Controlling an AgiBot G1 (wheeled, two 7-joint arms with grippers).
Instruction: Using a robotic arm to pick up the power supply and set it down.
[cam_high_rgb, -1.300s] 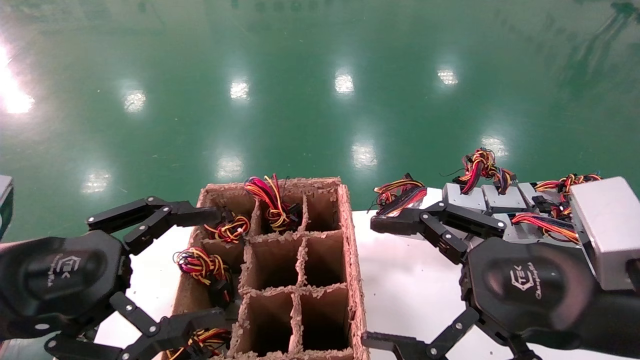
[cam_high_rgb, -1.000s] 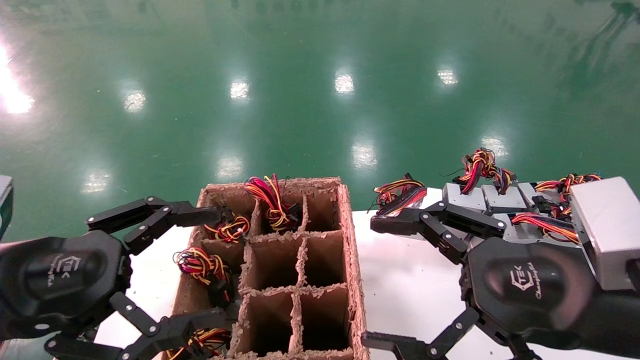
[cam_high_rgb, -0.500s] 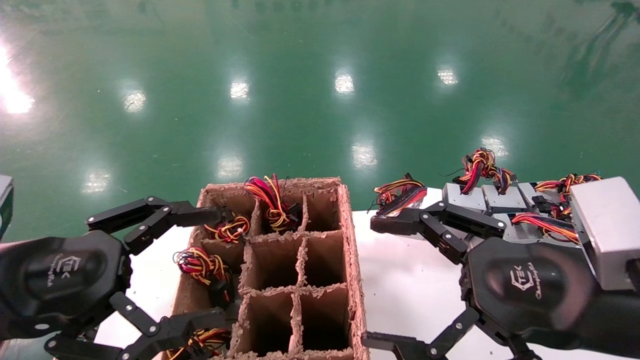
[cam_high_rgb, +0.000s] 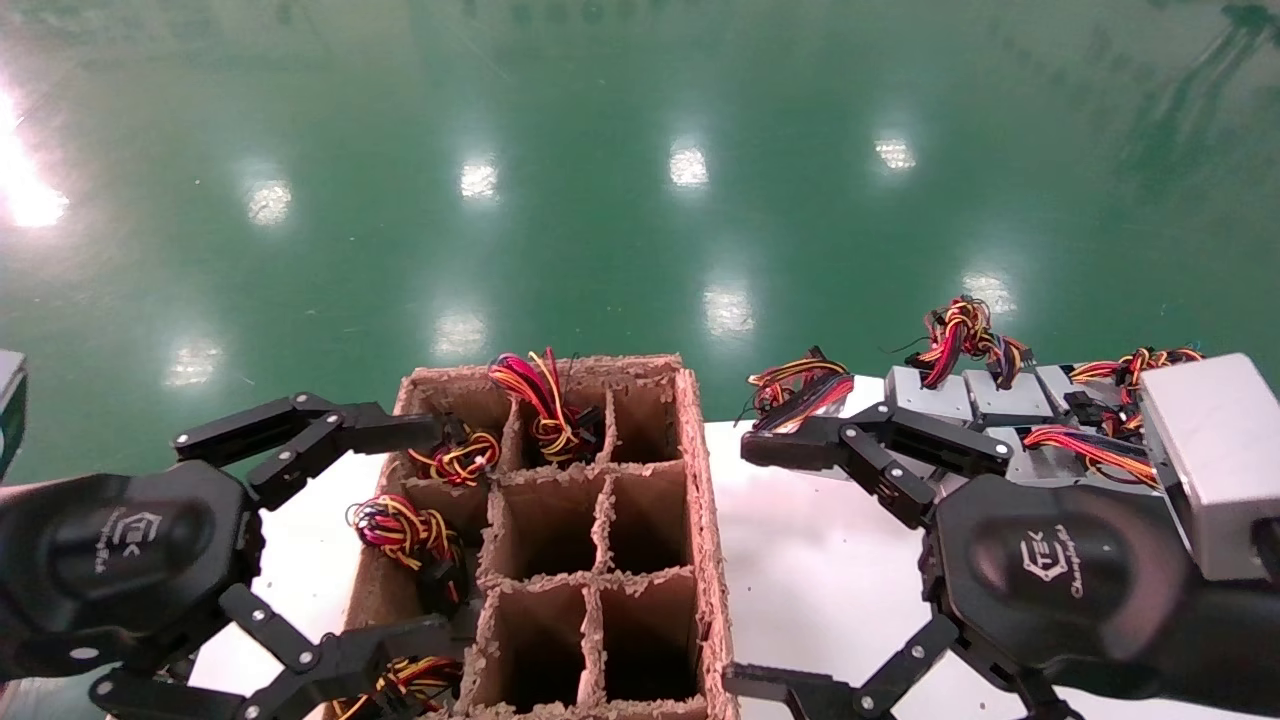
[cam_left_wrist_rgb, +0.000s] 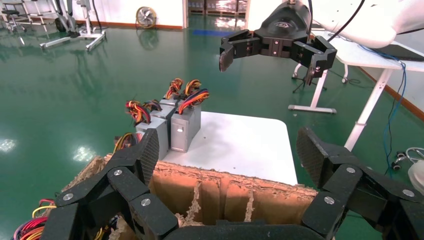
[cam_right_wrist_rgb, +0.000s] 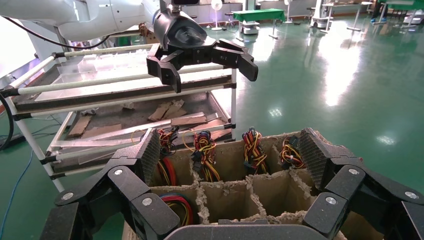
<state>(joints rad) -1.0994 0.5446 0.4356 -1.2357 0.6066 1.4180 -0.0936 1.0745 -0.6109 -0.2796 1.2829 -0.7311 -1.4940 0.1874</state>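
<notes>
Your largest object is the white tabletop (cam_high_rgb: 800, 560), which carries a divided cardboard crate (cam_high_rgb: 700, 520) between the two end effectors. In the head view the crate's cells nearest the left end effector (cam_high_rgb: 330, 540) hold wire bundles, while the cells toward the right end effector (cam_high_rgb: 770, 565) look empty.

The right wrist view shows what the head view cannot: four bundles of red, yellow and black wire standing in a row in the crate's far cells, and a rack of shelves beyond the left end effector (cam_right_wrist_rgb: 202, 62).

The grey power supplies (cam_high_rgb: 960, 395) stand grouped just beyond the right end effector's upper finger, on the tabletop's far right corner. The left wrist view shows their upright faces (cam_left_wrist_rgb: 185, 130), which the head view hides, standing side by side with coloured wires sprouting from their tops, the right end effector (cam_left_wrist_rgb: 272, 47) hanging off to their right.

Both end effectors are spread wide with nothing between the fingers. The left one straddles the crate's left edge; the right one hovers above the bare tabletop beside the crate.
</notes>
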